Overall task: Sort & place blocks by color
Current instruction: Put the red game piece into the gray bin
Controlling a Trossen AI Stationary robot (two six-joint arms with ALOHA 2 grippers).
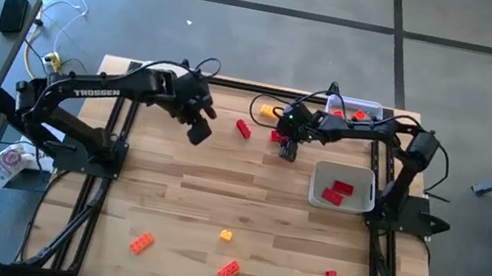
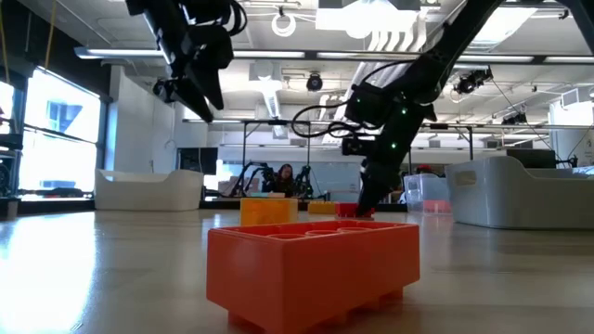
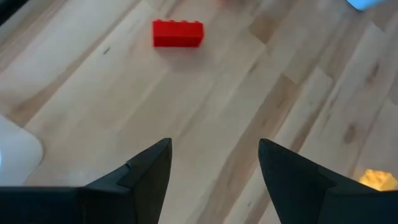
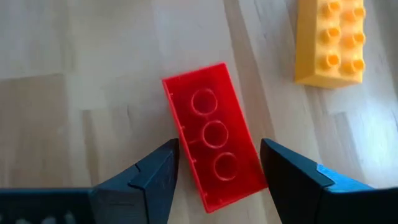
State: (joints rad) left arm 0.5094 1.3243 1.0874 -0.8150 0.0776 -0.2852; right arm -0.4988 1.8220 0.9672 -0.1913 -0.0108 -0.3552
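the right tool (image 4: 217,180) is down at the counter (image 1: 214,204) near its far edge, fingers parted and straddling a red block (image 4: 214,134) that lies upside down (its round hollows face up); the fingers sit at either side of the block's near end, and whether they touch it cannot be told. just beside it lies a yellow block (image 4: 329,40), studs up. the left tool (image 3: 214,180) hangs above the counter left of centre, fingers wide with nothing between them; another red block (image 1: 244,129) lies on the wood between the two tools. a white tray (image 1: 362,184) by the right arm holds two red blocks. near the counter's front edge lie two orange blocks, a small yellow one and a red one, well apart from both tools
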